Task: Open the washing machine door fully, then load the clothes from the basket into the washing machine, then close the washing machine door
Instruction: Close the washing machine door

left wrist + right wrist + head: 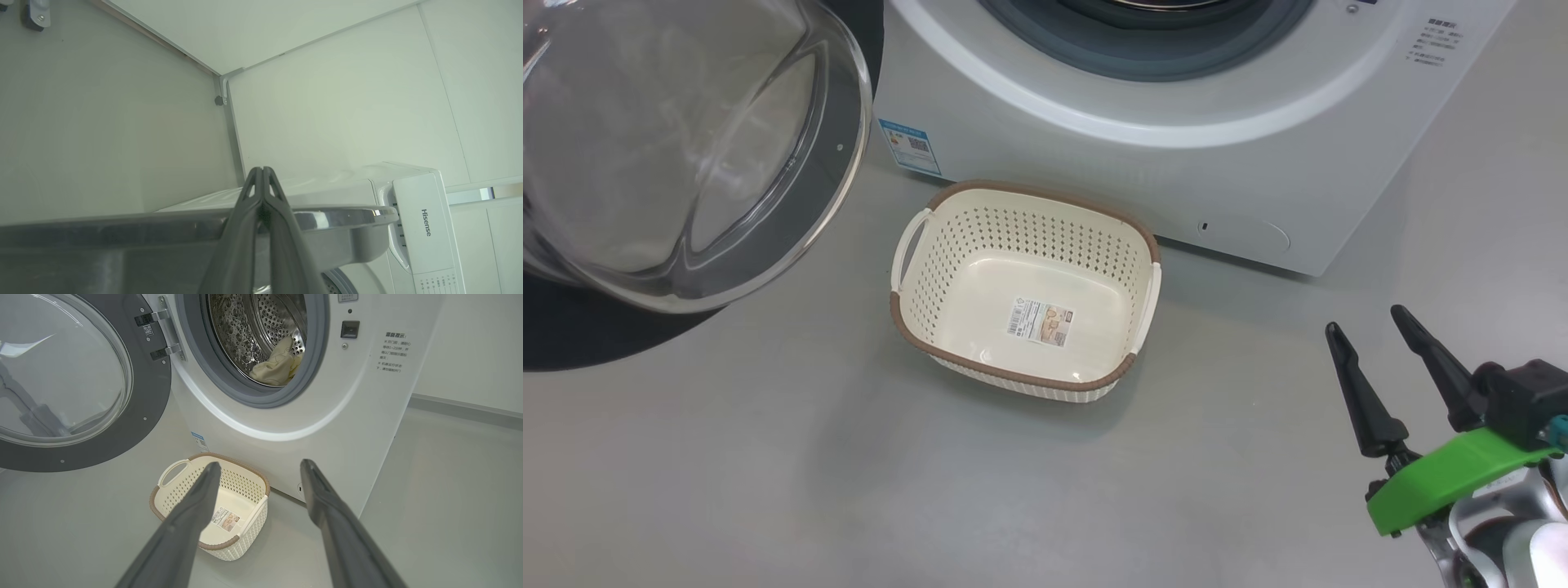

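Observation:
The washing machine [1094, 155] [347, 428] stands with its door [686, 155] [151, 396] swung wide to the left. A pale cream-yellow cloth [278, 365] lies inside the steel drum. On the floor in front sits the basket [915, 318] [163, 498], holding nothing but its label sticker. My right gripper [1364, 318] [259, 464] hovers open at the lower right, apart from the basket and pointing toward the machine. My left gripper [261, 169] is shut, its fingers crossing the door's shiny edge [122, 224]; I cannot tell if they touch it.
Grey floor surrounds the basket, with room to its right and front. The black door rim [572, 335] overhangs the floor at the left. White wall panels [347, 102] rise behind the machine, whose top corner carries a white drawer front [425, 220].

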You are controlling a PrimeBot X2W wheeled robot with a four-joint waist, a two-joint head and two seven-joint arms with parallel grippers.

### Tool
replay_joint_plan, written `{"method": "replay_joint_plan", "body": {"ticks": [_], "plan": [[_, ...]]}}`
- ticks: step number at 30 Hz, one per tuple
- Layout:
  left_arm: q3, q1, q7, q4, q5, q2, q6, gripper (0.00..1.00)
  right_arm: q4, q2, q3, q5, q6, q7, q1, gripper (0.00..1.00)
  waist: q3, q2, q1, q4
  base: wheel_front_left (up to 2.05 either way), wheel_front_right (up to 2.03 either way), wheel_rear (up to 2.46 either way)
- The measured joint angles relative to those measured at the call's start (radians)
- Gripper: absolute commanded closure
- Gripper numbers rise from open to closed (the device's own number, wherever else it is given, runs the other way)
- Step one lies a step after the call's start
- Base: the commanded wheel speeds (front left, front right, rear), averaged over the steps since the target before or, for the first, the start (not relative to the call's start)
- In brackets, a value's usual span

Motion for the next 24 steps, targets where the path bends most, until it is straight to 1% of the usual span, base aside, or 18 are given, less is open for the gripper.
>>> {"method": "replay_joint_plan", "body": {"ticks": [5,7,10,22,24], "plan": [[-0.008,0.027,0.076,-0.03,-0.007,0.007,-0.02,1.0,-0.004,-0.001,-0.001,0.0,0.0,0.009,0.0,0.0,0.005,0.0,0.0,0.012,0.0,0.0,0.0],[-0.004,0.036,0.095,-0.044,-0.029,0.002,-0.035,1.0,-0.005,-0.001,-0.001,0.008,0.0,0.01,0.0,0.0,0.005,0.0,0.0,0.018,0.0,0.0,0.0],[-0.004,0.048,0.137,-0.063,-0.044,0.0,-0.044,1.0,-0.005,-0.001,-0.001,0.01,0.0,0.01,0.0,0.0,0.005,0.0,0.0,0.026,0.0,0.0,0.0],[0.019,0.093,0.24,-0.154,-0.137,-0.042,-0.044,1.0,-0.006,-0.001,0.002,0.018,0.0,0.01,-0.001,0.0,0.01,0.0,0.0,0.053,0.0,0.0,0.0],[0.019,0.102,0.261,-0.173,-0.138,-0.044,-0.044,1.0,-0.006,-0.001,0.002,0.022,0.0,0.013,-0.001,0.0,0.011,0.0,0.0,0.055,0.0,0.0,0.0]]}}
